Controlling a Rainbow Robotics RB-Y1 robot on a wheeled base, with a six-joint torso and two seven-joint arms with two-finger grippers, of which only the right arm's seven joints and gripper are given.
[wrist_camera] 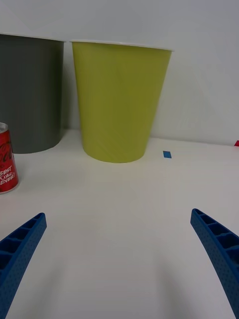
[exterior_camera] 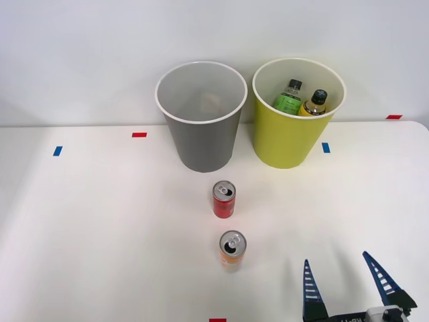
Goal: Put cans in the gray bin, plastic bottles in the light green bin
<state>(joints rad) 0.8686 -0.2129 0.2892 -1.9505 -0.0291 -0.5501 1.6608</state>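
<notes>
The blue ribbed right gripper (exterior_camera: 347, 282) gapes wide, empty, at four o'clock from the short orange can (exterior_camera: 232, 250).

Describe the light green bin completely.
The light green bin is a tall, round wastebasket that tapers toward its base, seemingly plastic, with a white rim. It stands upright on the white table, at the back, beside the gray bin on the robot's right, apart from it. Inside are two black-capped bottles: one green-labelled, one amber.
</notes>
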